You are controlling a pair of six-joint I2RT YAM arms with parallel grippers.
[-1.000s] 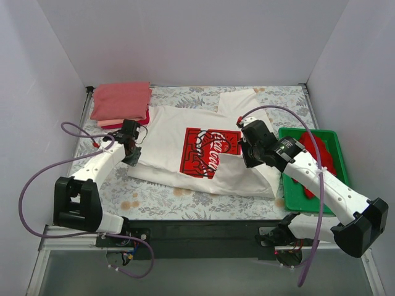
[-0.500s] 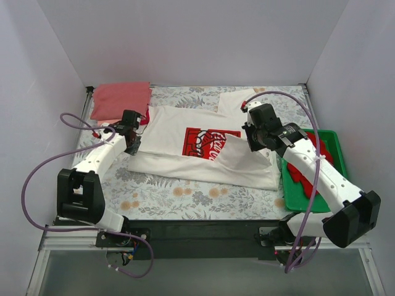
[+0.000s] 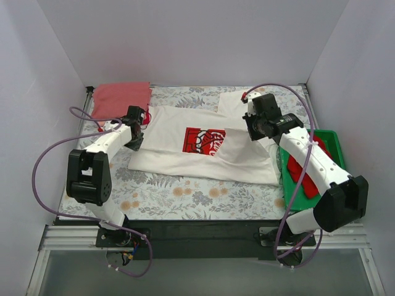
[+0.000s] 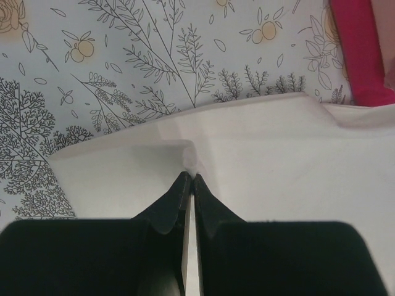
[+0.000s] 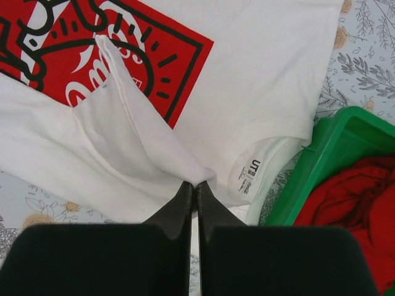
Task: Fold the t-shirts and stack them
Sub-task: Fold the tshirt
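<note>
Drawn farther back across the floral table cover (image 3: 185,198), the white t-shirt (image 3: 185,163) lies mid-table, its near half folded over the red print (image 3: 199,140). The left gripper (image 4: 190,177) and right gripper (image 5: 194,184), fingers pressed together, each pinch its cloth.

Neck label (image 5: 250,176) inside white t-shirt (image 5: 259,74): "UT", smaller lines illegible. Red chest print (image 3: 202,140): white script, partly hidden, unreadable.

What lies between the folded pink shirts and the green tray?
The white t-shirt with the red print lies there, spread on the floral cover; the top view shows it.
</note>
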